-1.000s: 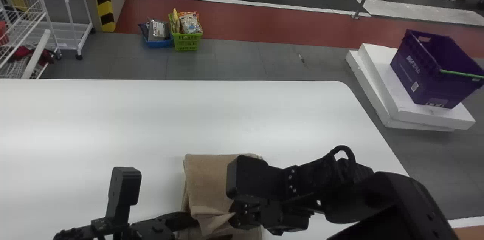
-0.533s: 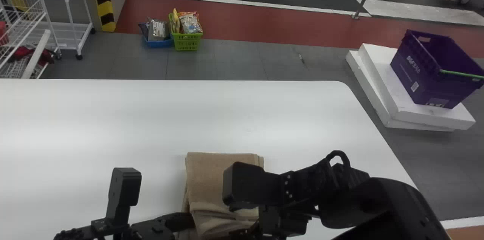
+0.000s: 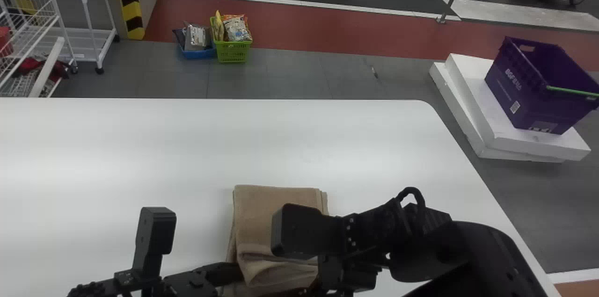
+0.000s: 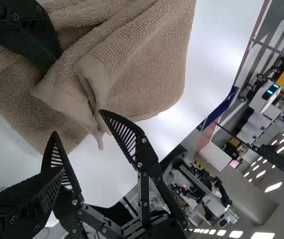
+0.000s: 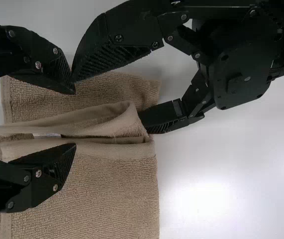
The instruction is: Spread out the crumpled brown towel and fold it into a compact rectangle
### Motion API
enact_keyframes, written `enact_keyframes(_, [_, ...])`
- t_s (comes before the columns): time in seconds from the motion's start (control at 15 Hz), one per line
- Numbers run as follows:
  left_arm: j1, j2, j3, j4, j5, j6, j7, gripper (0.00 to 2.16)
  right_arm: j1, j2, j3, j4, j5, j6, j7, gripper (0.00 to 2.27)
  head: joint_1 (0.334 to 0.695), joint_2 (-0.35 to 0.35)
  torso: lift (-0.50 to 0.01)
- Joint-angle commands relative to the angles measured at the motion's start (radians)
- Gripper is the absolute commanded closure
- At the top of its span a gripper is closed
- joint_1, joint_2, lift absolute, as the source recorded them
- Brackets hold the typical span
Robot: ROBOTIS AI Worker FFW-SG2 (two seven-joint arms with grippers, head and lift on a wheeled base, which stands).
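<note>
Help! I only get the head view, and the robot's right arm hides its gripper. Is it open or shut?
Observer: Open. In the left wrist view, the right gripper has its two fingers apart.

Operator: And the left one? I can't see the ends of it!

Observer: Open too. The right wrist view shows the left gripper with its fingers spread.

Operator: Is the towel all flat right there?

Observer: No. In the right wrist view, the towel has a hem that bulges up in a loop beside one of the left gripper's fingers.
</note>
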Motion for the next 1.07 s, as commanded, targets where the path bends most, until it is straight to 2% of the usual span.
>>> enact_keyframes(0.0, [0.001, 0.0, 0.002, 0.0, 0.0, 0.0, -0.003, 0.1, -0.012, 0.008, 0.002, 0.024, 0.008, -0.015, 0.005, 0.57, 0.695, -0.215, -0.127])
enact_keyframes(0.73, [-0.002, 0.0, 0.015, 0.005, 0.002, -0.009, -0.01, 0.1, -0.055, 0.039, 0.031, 0.09, 0.037, -0.042, 0.005, 0.59, 0.695, -0.198, -0.127])
enact_keyframes(0.8, [-0.003, 0.0, 0.016, 0.006, 0.002, -0.009, -0.01, 0.1, -0.063, 0.039, 0.038, 0.097, 0.037, -0.045, 0.005, 0.63, 0.695, -0.195, -0.127])
enact_keyframes(0.87, [-0.005, 0.0, 0.022, 0.011, 0.002, -0.009, -0.01, 0.1, -0.068, 0.04, 0.041, 0.104, 0.038, -0.052, 0.005, 0.94, 0.695, -0.193, -0.127])
enact_keyframes(1.0, [-0.006, 0.0, 0.024, 0.012, 0.003, -0.009, -0.011, 0.1, -0.072, 0.049, 0.043, 0.109, 0.038, -0.052, 0.005, 1.03, 0.695, -0.186, -0.127])
